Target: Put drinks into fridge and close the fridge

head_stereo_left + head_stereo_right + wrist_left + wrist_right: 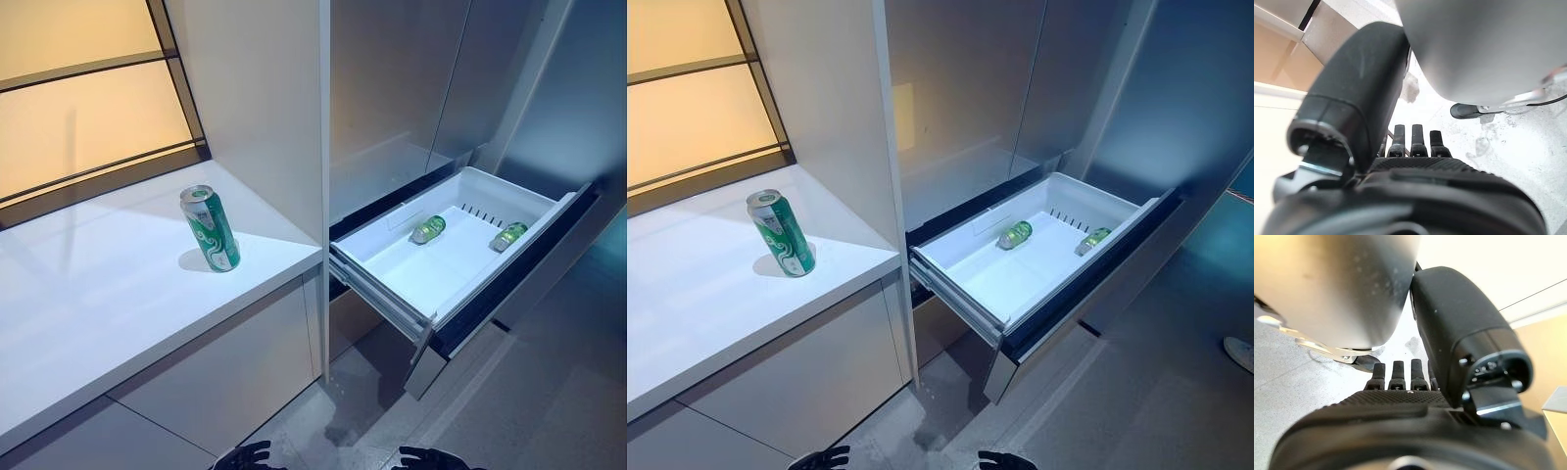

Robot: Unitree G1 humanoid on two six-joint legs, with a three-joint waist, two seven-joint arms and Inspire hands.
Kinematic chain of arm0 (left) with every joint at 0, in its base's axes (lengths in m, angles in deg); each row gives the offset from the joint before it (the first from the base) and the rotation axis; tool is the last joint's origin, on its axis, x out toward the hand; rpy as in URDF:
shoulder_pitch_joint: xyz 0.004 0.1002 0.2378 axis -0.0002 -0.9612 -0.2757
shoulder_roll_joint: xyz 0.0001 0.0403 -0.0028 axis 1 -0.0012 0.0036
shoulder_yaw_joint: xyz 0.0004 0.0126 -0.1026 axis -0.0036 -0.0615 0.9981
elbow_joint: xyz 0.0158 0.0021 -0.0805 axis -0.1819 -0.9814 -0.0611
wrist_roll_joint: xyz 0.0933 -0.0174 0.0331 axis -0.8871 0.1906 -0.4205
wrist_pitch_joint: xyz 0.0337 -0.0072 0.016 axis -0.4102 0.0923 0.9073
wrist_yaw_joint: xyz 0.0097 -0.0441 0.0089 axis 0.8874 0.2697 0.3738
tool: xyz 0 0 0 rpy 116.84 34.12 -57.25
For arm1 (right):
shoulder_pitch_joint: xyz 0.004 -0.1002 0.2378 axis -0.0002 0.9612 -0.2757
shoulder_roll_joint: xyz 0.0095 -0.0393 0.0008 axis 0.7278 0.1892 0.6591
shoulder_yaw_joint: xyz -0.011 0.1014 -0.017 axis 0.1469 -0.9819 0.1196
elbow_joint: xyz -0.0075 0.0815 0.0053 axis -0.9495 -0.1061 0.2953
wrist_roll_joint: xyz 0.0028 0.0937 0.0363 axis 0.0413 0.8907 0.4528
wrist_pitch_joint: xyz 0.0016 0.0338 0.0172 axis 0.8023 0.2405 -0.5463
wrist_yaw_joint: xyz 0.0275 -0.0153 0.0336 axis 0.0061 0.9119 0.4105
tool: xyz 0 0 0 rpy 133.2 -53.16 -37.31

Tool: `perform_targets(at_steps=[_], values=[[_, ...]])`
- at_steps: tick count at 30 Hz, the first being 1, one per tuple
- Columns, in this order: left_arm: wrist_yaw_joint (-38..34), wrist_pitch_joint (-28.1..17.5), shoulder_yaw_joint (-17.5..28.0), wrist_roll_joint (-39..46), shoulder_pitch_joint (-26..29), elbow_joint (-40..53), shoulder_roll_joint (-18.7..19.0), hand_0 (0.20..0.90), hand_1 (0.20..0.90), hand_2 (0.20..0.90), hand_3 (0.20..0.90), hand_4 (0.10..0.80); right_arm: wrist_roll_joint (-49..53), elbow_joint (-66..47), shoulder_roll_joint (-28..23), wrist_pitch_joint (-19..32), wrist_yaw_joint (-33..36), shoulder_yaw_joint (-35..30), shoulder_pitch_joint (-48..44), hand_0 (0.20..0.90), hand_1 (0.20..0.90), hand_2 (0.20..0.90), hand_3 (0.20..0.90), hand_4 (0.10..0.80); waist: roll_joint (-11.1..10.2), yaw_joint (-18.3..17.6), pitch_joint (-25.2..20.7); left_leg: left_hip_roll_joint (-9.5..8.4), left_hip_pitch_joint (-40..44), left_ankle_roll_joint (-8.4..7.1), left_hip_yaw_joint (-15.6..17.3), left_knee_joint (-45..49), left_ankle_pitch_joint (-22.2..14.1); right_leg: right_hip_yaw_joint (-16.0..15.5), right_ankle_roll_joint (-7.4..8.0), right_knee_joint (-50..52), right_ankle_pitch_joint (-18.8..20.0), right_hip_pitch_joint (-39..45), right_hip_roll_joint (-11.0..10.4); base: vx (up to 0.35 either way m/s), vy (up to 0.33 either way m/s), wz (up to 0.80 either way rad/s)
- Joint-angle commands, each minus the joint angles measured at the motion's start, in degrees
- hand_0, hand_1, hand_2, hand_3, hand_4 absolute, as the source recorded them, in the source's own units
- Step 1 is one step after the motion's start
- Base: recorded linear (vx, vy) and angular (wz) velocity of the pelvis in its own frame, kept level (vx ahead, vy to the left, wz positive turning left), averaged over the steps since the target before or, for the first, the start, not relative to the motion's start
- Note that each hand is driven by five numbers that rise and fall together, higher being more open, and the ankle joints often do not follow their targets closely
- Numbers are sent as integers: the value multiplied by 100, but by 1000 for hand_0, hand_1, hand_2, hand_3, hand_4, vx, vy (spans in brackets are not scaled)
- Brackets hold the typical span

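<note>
Two cylindrical cans (428, 229) lie in white drawer (392, 276).

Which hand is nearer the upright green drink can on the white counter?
Left. The left hand hangs low, below the green drink can; the right hand hangs farther right, under the open drawer.

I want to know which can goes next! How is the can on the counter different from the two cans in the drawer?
The can on the counter stands upright; the two cans in the drawer lie on their sides. The counter can is outside the fridge, alone; the drawer cans rest apart inside the open white drawer. All three are green.
</note>
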Motion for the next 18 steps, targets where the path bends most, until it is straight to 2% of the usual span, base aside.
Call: perform_targets(at_steps=[1, 4, 9, 10, 13, 16, 18], values=[[19, -316, -6, -169, 355, -254, 4, 900, 900, 900, 900, 800, -138, 353, -69, 116, -125, 162, -255, 900, 900, 900, 900, 800, -52, 124, 127, -118, -104, 1, 312, 339, -483, -213, 252, 529, -619, -74, -131, 0, 0, 0], [12, -384, 0, -5, 371, -235, -9, 900, 900, 900, 900, 800, -144, 348, -72, 101, -130, 163, -277, 900, 900, 900, 900, 800, -52, 121, 141, -115, -102, 4, 314, 334, -483, -209, 251, 534, -620, -80, -130, 0, 0, 0], [86, -820, 6, -13, 388, -179, -5, 900, 900, 900, 900, 800, -198, 382, -92, 118, -135, 166, -290, 900, 900, 900, 900, 800, -40, 114, 135, -122, -76, 0, 320, 313, -480, -203, 252, 513, -609, -57, -123, 0, 0, 0], [82, -1094, -66, -93, 414, -101, 20, 900, 900, 900, 900, 800, -213, 386, -105, 112, -139, 181, -299, 900, 900, 900, 900, 800, -32, 108, 125, -120, -69, -9, 323, 304, -474, -201, 255, 506, -603, -51, -122, 0, 0, 0], [108, -1478, -188, -215, 463, 33, 67, 900, 900, 900, 900, 800, -221, 380, -129, 90, -145, 210, -315, 900, 900, 900, 900, 800, -22, 102, 119, -114, -72, -19, 330, 300, -464, -194, 264, 504, -593, -54, -123, 0, 0, 0], [373, -2010, -582, -220, 670, 627, 218, 900, 900, 900, 900, 800, -279, 297, -227, 7, -215, 253, -369, 900, 900, 900, 900, 800, 21, 74, 114, -100, -103, -35, 341, 282, -438, -166, 291, 509, -576, -101, -114, -24, 20, 0], [605, -2009, -741, -109, 768, 1031, 306, 900, 900, 900, 900, 800, -280, 247, -278, -39, -238, 268, -393, 900, 900, 900, 900, 800, 47, 71, 123, -99, -126, -32, 332, 283, -427, -149, 297, 514, -569, -125, -113, -22, 17, 0]])
